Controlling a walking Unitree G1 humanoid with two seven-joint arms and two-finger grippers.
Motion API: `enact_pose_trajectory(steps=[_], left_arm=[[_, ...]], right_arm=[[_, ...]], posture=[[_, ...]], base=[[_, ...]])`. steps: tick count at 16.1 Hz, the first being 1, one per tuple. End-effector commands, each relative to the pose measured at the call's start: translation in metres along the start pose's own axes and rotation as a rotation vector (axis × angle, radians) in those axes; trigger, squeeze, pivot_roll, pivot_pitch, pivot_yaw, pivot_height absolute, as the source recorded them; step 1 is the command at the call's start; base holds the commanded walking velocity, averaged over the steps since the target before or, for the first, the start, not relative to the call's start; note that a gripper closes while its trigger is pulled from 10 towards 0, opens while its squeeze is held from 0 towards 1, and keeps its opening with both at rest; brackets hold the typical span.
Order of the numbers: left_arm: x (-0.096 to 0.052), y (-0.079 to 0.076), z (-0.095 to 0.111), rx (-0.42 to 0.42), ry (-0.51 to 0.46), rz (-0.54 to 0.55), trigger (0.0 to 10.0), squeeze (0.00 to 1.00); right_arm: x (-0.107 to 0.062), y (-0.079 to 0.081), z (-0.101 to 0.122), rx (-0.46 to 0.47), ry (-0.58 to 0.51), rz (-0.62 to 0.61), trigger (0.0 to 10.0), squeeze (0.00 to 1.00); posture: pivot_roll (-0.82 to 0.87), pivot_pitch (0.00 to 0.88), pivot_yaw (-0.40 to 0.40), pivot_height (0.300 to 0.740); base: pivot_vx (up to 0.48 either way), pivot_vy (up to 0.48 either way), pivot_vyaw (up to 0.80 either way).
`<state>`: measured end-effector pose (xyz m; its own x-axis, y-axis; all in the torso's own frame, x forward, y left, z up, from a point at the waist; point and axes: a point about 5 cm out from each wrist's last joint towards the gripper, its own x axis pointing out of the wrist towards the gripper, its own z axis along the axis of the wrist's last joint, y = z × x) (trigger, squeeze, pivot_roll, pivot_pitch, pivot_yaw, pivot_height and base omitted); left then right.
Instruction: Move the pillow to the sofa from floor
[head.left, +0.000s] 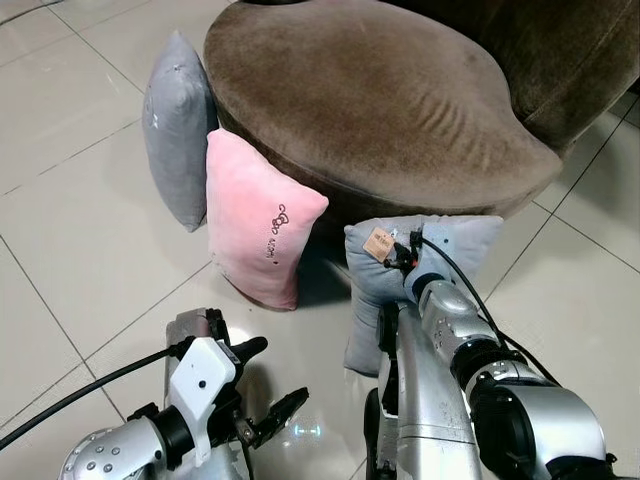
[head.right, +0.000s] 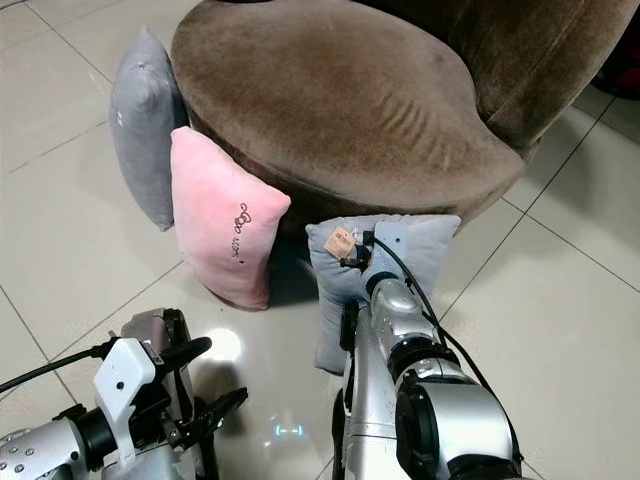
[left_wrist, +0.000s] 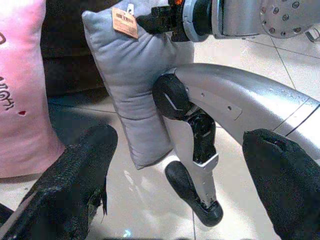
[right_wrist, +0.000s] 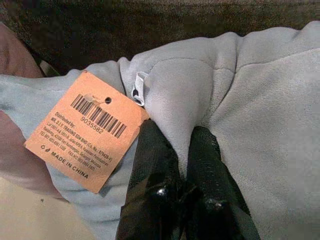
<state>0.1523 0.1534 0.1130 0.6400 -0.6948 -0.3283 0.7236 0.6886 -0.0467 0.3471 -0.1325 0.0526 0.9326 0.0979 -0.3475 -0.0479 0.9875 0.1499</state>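
Observation:
A light grey pillow (head.left: 455, 250) with an orange tag (head.left: 378, 243) stands on the floor against the brown sofa (head.left: 380, 100). My right gripper (right_wrist: 182, 150) is shut on a fold of this pillow's top edge, beside the tag (right_wrist: 85, 132). A pink pillow (head.left: 258, 232) and a darker grey pillow (head.left: 178, 130) lean against the sofa's left front. My left gripper (head.left: 262, 378) hangs open low at the left, near the floor, holding nothing; the held pillow (left_wrist: 135, 80) is ahead of its fingers (left_wrist: 75, 175).
Glossy beige tiled floor (head.left: 80, 200) spreads to the left and right of the sofa. The sofa's backrest (head.left: 560, 50) rises at the far right. A black cable (head.left: 80, 390) trails from my left arm.

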Motion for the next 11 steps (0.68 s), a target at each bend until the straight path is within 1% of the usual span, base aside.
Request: enact_pose_trajectory(steps=[1, 3, 5, 7, 9, 11], left_arm=[[0.001, -0.003, -0.003, -0.004, 0.011, -0.006, 10.0, 0.00], [0.003, -0.004, -0.004, -0.005, 0.010, -0.011, 10.0, 0.00], [0.007, -0.005, -0.004, -0.007, 0.003, -0.019, 10.0, 0.00], [0.012, -0.006, -0.004, -0.009, -0.009, -0.027, 10.0, 0.00], [0.017, -0.007, -0.004, -0.013, -0.018, -0.036, 10.0, 0.00], [0.021, -0.008, -0.005, -0.015, -0.023, -0.049, 10.0, 0.00]], right_arm=[[-0.003, 0.001, -0.010, 0.018, 0.022, 0.018, 10.0, 0.00], [-0.004, 0.000, -0.012, 0.015, 0.026, 0.038, 10.0, 0.00], [-0.006, -0.001, -0.014, 0.001, 0.021, 0.097, 10.0, 0.00], [-0.008, 0.002, -0.012, 0.008, -0.013, 0.223, 10.0, 0.00], [-0.012, 0.000, -0.011, -0.009, -0.038, 0.309, 10.0, 0.00], [-0.015, -0.007, -0.014, -0.034, -0.036, 0.317, 10.0, 0.00]], posture=[[0.10, 0.239, -0.048, 0.494], [0.09, 0.238, -0.047, 0.514], [0.07, 0.230, -0.050, 0.534], [0.05, 0.222, -0.056, 0.554], [0.02, 0.214, -0.055, 0.574], [0.01, 0.214, -0.051, 0.594]], base=[[0.000, 0.000, 0.00], [0.000, 0.000, 0.00], [0.000, 0.000, 0.00], [0.000, 0.000, 0.00], [0.000, 0.000, 0.00], [0.000, 0.000, 0.00]])
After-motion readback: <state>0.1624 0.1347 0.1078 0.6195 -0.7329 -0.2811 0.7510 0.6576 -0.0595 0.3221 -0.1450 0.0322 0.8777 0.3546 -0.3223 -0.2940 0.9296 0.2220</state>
